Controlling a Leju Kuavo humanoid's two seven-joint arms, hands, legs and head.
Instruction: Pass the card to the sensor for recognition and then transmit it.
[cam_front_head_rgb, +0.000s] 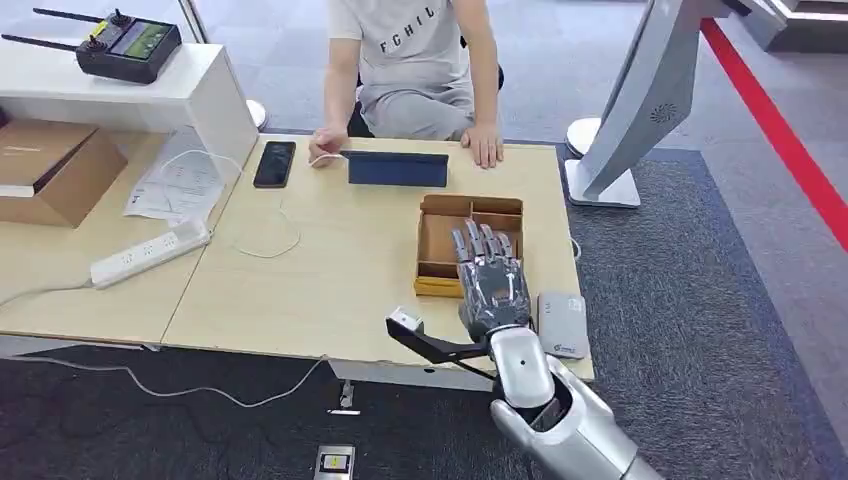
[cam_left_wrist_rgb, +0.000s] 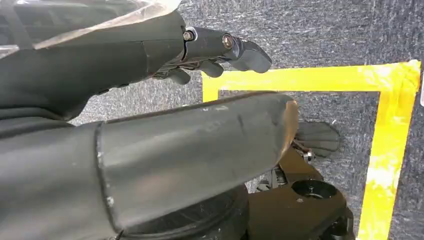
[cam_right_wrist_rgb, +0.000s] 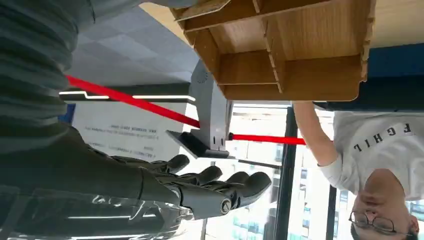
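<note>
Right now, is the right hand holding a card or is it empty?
Empty: the right hand hovers over the wooden box with fingers extended and apart, nothing between them.

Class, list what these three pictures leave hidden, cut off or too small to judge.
- Wooden box: in the head view the right hand covers its near right part, so any card there is unseen.
- Sensor: markings too small.
- Person: head cut off by the head view's top edge.
- Left hand: palm side hidden.
</note>
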